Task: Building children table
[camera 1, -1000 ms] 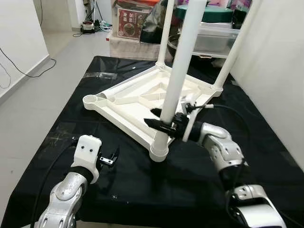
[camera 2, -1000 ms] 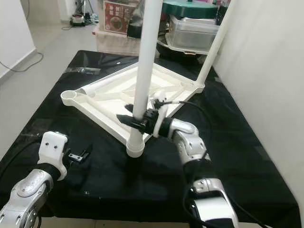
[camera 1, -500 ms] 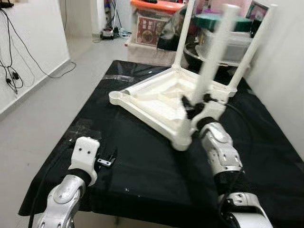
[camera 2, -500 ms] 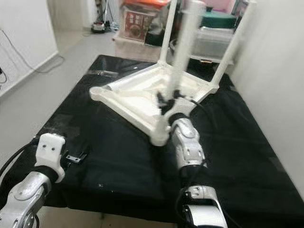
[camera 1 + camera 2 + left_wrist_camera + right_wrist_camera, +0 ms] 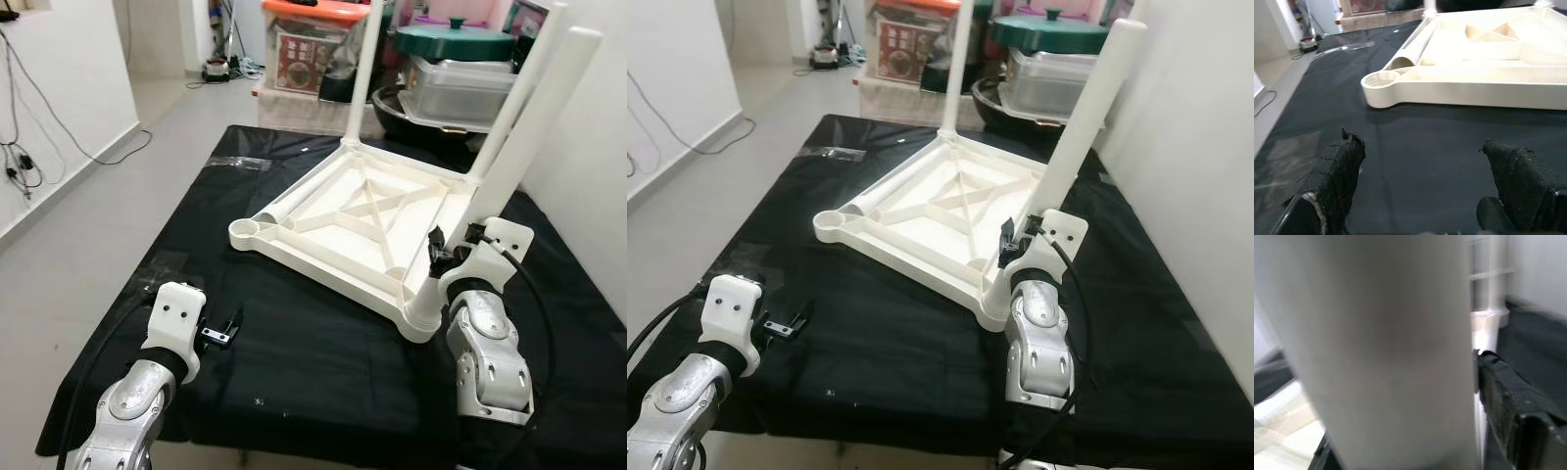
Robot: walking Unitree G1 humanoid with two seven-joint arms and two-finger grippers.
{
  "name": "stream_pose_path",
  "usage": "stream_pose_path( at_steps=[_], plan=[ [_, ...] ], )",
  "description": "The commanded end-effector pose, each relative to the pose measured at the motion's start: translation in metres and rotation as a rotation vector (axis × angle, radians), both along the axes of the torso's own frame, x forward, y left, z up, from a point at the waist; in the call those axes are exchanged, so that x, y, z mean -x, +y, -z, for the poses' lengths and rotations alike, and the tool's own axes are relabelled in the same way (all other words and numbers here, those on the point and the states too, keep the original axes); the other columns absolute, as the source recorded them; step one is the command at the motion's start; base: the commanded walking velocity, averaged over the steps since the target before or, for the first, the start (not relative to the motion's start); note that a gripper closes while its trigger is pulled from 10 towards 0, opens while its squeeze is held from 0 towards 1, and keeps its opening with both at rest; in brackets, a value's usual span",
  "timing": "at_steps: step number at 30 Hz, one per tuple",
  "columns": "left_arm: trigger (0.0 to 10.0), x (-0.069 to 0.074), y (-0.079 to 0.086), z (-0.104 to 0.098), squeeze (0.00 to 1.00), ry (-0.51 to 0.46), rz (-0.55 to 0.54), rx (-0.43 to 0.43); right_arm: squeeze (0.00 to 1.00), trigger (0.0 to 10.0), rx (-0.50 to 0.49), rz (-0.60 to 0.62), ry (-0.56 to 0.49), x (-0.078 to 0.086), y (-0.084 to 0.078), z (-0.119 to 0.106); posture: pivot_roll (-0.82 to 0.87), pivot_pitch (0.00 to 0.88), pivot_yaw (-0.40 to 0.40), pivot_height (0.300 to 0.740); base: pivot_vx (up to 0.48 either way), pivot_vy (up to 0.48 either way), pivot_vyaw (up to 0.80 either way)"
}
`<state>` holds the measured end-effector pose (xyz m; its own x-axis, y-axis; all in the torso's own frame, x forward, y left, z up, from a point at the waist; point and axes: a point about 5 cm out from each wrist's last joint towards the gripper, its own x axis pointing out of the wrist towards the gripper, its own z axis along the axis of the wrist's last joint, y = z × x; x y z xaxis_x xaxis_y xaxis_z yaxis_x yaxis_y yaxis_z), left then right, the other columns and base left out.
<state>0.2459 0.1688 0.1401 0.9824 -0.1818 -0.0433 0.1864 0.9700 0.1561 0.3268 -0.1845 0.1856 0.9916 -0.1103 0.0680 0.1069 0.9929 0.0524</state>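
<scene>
Near table leg [image 5: 1381,347] a blurred white mass, far leg [image 5: 361,69] cut off by top edge, right tool [image 5: 443,257] mostly hidden

One upturned tabletop [image 5: 353,220] — three legs [image 5: 534,127] fitted, perhaps — and two grippers [image 5: 1425,181].

Upright white legs [image 5: 519,127] fence the tabletop [image 5: 343,220]; black cloth [image 5: 294,343] lies open.

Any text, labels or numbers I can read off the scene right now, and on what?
None can be read.
Printed label on the orange-lidded box behind the table: red and white graphic with lettering, too small and blurred to read.
Tabletop, legs and both grippers: no markings to be seen.
</scene>
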Motion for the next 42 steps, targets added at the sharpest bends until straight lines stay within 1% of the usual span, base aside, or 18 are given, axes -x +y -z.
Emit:
stream_pose_path(
  at_steps=[1,3,7,8,10,13,17,27,28,29,31,32,33,35,36,37,38,42],
  plan=[
    [10.0,-0.001,0.000,0.001,0.00,0.011,0.008,-0.011,0.00,10.0,-0.023,-0.050,-0.084,-0.005,0.001,-0.015,0.08,0.000,-0.097,0.740,0.000,0.000,0.00],
    [10.0,-0.002,0.000,0.001,0.00,0.010,0.005,-0.011,0.00,10.0,-0.037,-0.325,-0.201,-0.031,-0.005,-0.052,0.09,0.000,-0.103,0.740,0.000,0.000,0.00],
    [10.0,-0.002,0.001,0.001,0.00,0.010,0.004,-0.012,0.00,10.0,0.005,-0.522,-0.224,-0.036,-0.007,-0.068,0.10,0.000,-0.108,0.740,0.000,0.000,0.00],
    [10.0,-0.002,0.001,0.001,0.00,0.010,0.004,-0.012,0.00,10.0,0.005,-0.522,-0.224,-0.036,-0.007,-0.068,0.10,0.000,-0.108,0.740,0.000,0.000,0.00],
    [10.0,-0.002,0.001,0.001,0.00,0.010,0.006,-0.015,0.00,10.0,0.080,-0.797,-0.127,-0.030,0.008,-0.055,0.11,0.000,-0.108,0.740,0.000,0.000,0.00],
    [10.0,-0.003,0.001,0.001,0.00,0.010,0.008,-0.017,0.00,10.0,0.108,-0.960,-0.045,-0.026,0.020,-0.038,0.11,0.000,-0.108,0.740,0.000,0.000,0.00],
    [10.0,-0.003,0.001,0.002,0.00,0.014,0.010,-0.020,0.00,10.0,0.163,-1.026,0.028,-0.033,0.046,-0.013,0.13,0.000,-0.113,0.740,0.000,0.000,0.00],
    [10.0,-0.001,0.002,0.003,0.00,0.019,0.002,-0.028,0.00,10.0,0.112,-1.021,-0.031,-0.048,0.068,-0.020,0.16,0.000,-0.126,0.740,0.000,0.000,0.00],
    [10.0,-0.001,0.003,0.003,0.00,0.019,0.001,-0.029,0.00,2.9,0.081,-0.989,-0.078,-0.052,0.067,-0.027,0.16,0.000,-0.122,0.740,0.000,0.000,0.00],
    [10.0,0.000,0.003,0.003,0.00,0.019,0.000,-0.029,0.00,0.0,0.066,-0.891,-0.098,-0.056,0.060,-0.030,0.15,0.000,-0.121,0.740,0.000,0.000,0.00],
    [10.0,0.000,0.003,0.003,0.00,0.019,0.000,-0.029,0.00,0.0,0.066,-0.891,-0.098,-0.056,0.060,-0.030,0.15,0.000,-0.121,0.740,0.000,0.000,0.00],
    [10.0,0.001,0.003,0.003,0.00,0.019,0.000,-0.028,0.00,0.0,0.081,-0.721,-0.085,-0.062,0.051,-0.029,0.15,0.000,-0.118,0.740,0.000,0.000,0.00],
    [10.0,0.001,0.003,0.003,0.00,0.020,0.000,-0.028,0.00,0.0,0.052,-0.397,-0.022,-0.069,0.029,-0.021,0.14,0.000,-0.114,0.740,0.000,0.000,0.00],
    [10.0,0.001,0.003,0.003,0.00,0.020,0.000,-0.028,0.00,0.0,0.052,-0.397,-0.022,-0.069,0.029,-0.021,0.14,0.000,-0.114,0.740,0.000,0.000,0.00],
    [10.0,0.002,0.003,0.003,0.00,0.020,0.002,-0.027,0.00,0.0,0.022,-0.113,0.052,-0.068,0.006,-0.010,0.13,0.000,-0.110,0.740,0.000,0.000,0.00],
    [10.0,0.002,0.003,0.003,0.00,0.020,0.002,-0.027,0.00,0.0,0.022,-0.113,0.052,-0.068,0.006,-0.010,0.13,0.000,-0.110,0.740,0.000,0.000,0.00],
    [10.0,0.002,0.003,0.003,0.00,0.021,0.004,-0.028,0.00,0.0,0.064,0.137,0.078,-0.051,-0.015,0.007,0.12,0.000,-0.105,0.740,0.000,0.000,0.00],
    [10.0,0.003,0.003,0.004,0.00,0.023,0.005,-0.031,0.00,0.0,0.146,0.313,0.097,-0.013,-0.029,0.025,0.10,0.000,-0.089,0.740,0.000,0.000,0.00]
  ],
)
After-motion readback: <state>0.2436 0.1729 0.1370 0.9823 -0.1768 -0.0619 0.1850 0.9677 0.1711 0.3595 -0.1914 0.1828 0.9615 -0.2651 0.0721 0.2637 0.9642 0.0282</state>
